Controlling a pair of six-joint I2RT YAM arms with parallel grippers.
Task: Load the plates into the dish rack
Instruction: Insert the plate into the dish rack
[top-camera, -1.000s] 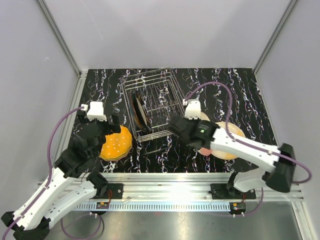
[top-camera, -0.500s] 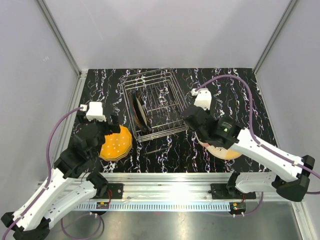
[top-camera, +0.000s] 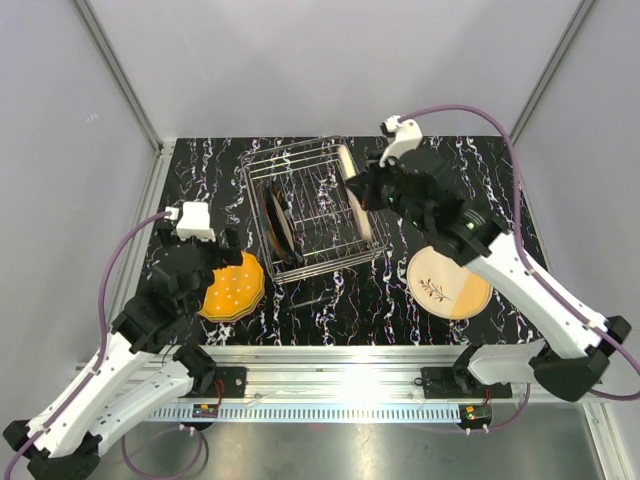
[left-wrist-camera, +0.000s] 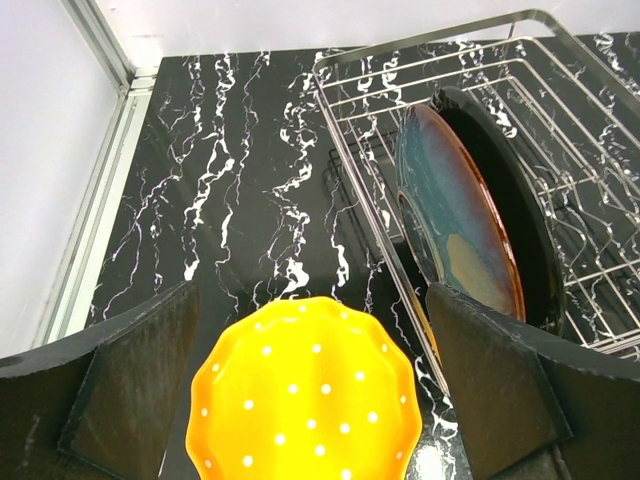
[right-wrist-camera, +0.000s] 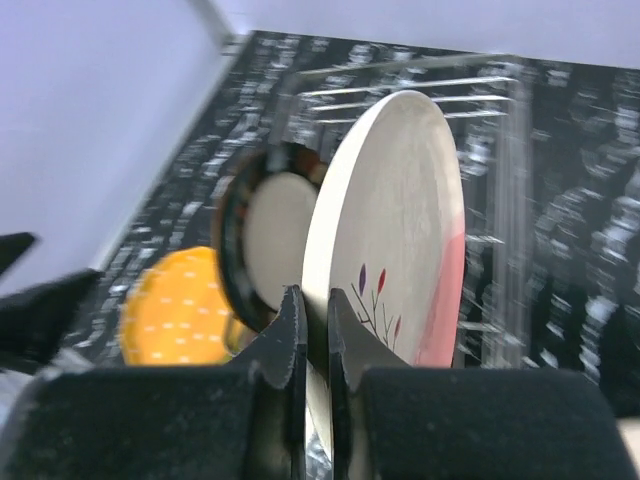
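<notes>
Left gripper (left-wrist-camera: 308, 330): jaws spread as wide as they go and holding nothing; it hangs over the left part of the table, with one dark pad (left-wrist-camera: 130, 385) on each side of the orange plate in the wrist view.
Orange plate (top-camera: 232, 287): scalloped rim and white dots, lying flat on the black marbled table (top-camera: 200, 170) directly under the left gripper and just left of the rack's near-left corner.
Dish rack (top-camera: 300, 150): silver wire, standing mid-table between the two arms.
Dark plates (left-wrist-camera: 470, 230): a teal-and-brown glazed one and a black one behind it, standing on edge in the rack's left slots, to the right of the left gripper and apart from it.
Held plate (right-wrist-camera: 400, 200): cream with a pink patch and a small sprig motif, upright on its edge over the right side of the rack; whether its rim is seated between the wires I cannot tell.
Right gripper (right-wrist-camera: 313, 300): jaws pinched nearly together on the upper rim of the held plate, one finger on each face.
Sprig plate (top-camera: 448, 282): cream and orange, flat on the table to the right of the rack, near the right arm and well apart from its gripper.
</notes>
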